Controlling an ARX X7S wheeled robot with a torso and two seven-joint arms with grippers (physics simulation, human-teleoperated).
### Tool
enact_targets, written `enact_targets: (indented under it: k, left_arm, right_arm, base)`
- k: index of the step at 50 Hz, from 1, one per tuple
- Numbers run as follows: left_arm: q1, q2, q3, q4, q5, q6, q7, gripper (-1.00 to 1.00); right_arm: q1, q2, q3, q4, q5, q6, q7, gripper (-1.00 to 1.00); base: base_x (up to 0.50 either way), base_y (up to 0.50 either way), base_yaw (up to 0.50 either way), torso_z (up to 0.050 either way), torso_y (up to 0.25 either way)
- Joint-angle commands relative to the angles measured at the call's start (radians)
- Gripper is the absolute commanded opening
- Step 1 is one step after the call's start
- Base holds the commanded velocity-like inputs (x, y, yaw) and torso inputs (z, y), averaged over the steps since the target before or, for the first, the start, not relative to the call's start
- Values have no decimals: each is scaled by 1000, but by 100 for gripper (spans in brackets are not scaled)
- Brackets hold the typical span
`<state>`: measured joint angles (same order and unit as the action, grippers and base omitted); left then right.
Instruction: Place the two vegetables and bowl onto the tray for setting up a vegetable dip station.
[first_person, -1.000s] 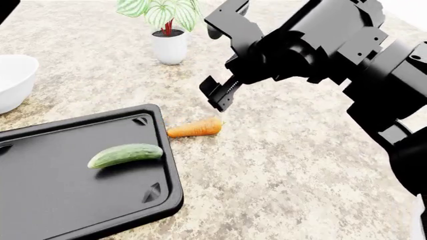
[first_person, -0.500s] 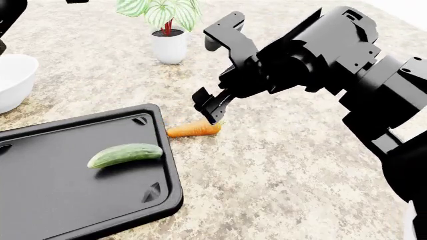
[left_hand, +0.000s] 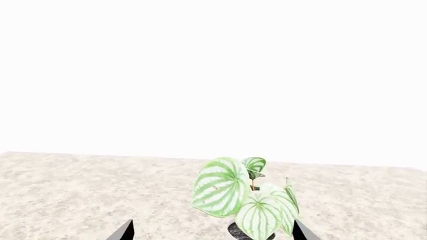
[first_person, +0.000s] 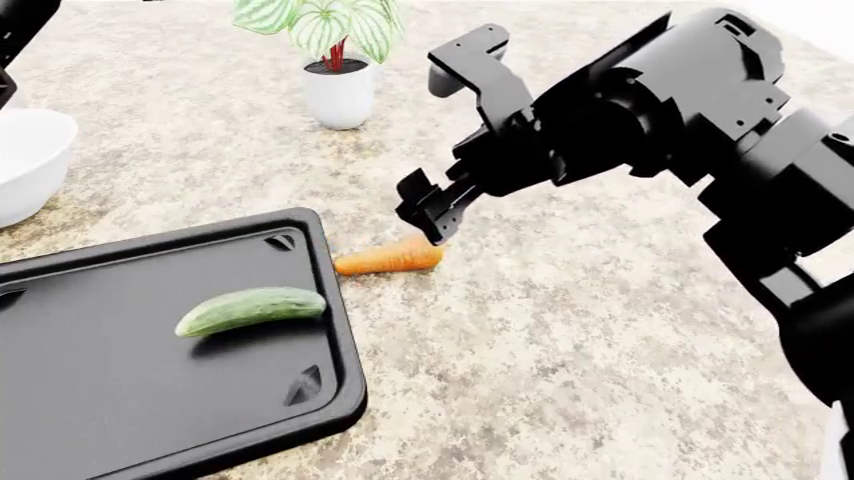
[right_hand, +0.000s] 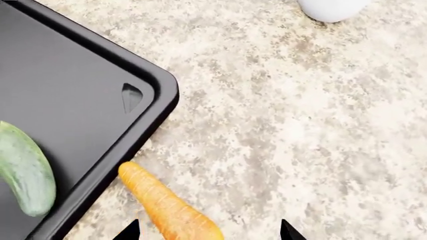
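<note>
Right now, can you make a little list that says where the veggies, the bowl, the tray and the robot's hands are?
cucumber: lying on the tray
tray: black, on the counter
carrot: on the counter, thin tip against the tray's rim
bowl: white, on the counter, off the tray
right gripper: just above the carrot's thick end, jaws open, holding nothing
left gripper: jaws open, holding nothing, facing the potted plant
</note>
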<state>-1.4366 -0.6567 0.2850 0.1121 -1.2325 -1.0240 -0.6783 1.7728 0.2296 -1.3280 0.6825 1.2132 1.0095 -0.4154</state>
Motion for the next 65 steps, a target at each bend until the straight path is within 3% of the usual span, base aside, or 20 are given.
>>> enact_targets:
  k: [1, 5, 9, 12, 14, 15, 19, 20, 34, 42, 47, 50, 52, 54, 61, 65]
  left_arm:
    - [1, -1, 2, 0, -3, 0, -1, 100]
    - [6, -2, 3, -1, 0, 5, 3, 100]
    - [12, -4, 5, -11, 11, 15, 13, 100]
    - [17, -1, 7, -14, 15, 22, 17, 100]
    - [24, -1, 7, -11, 13, 24, 17, 100]
    - [26, -3, 5, -9, 10, 23, 14, 100]
    - [23, -6, 3, -8, 6, 19, 11, 100]
    - [24, -8, 3, -8, 7, 20, 12, 100]
    - [38, -4, 5, -1, 5, 27, 7, 100]
    - [34, -2, 6, -3, 3, 27, 7, 100]
    - [40, -6, 3, -2, 1, 29, 7, 100]
    - [37, -4, 4, -3, 1, 29, 6, 100]
    - [42, -4, 3, -2, 0, 32, 6, 100]
    - [43, -5, 4, -2, 1, 32, 8, 100]
    - [43, -5, 6, -2, 0, 33, 6, 100]
    - [45, -7, 4, -2, 0, 35, 6, 100]
  right_arm:
    - [4, 8, -82, -53, -59, 4, -88, 100]
    - [3, -6, -51, 27, -42, -35, -149, 100]
    - [-7, 0, -113, 12, -133, -90, -120, 100]
    - [-17, -29, -36, 130, -74, -101, -108, 100]
    - [-27, -62, -86, 186, -155, -158, -78, 100]
    - [-31, -115, -97, 298, -138, -107, -180, 100]
    - [-45, -116, -48, 324, -119, -180, -166, 100]
    - [-38, -136, -73, 352, -132, -166, -234, 100]
    - [-83, -60, -31, 174, -124, -281, -162, 100]
    - [-74, -12, -53, 33, -105, -210, -165, 100]
    - [-91, 26, 22, -13, -132, -361, -20, 100]
    - [-84, 37, -45, -94, -133, -291, -117, 100]
    - [-73, 18, 21, -14, -46, -248, -128, 100]
    - [-69, -4, 21, 58, -76, -279, -90, 100]
    - [-85, 53, -26, -88, -161, -345, -27, 100]
    - [-85, 35, -9, -30, -98, -276, -81, 100]
  base:
    - [0, 0, 0, 0, 0]
    - [0, 0, 0, 0, 0]
    - [0, 0, 0, 0, 0]
    - [0, 0, 0, 0, 0]
    - [0, 0, 0, 0, 0]
    - [0, 0, 0, 0, 0]
    - [0, 0, 0, 0, 0]
    - [0, 0, 0, 0, 0]
    - [0, 0, 0, 0, 0]
    - [0, 0, 0, 0, 0]
    - [0, 0, 0, 0, 0]
    - [0, 0, 0, 0, 0]
    - [0, 0, 0, 0, 0]
    - [0, 0, 0, 0, 0]
    - [0, 0, 0, 0, 0]
    - [0, 0, 0, 0, 0]
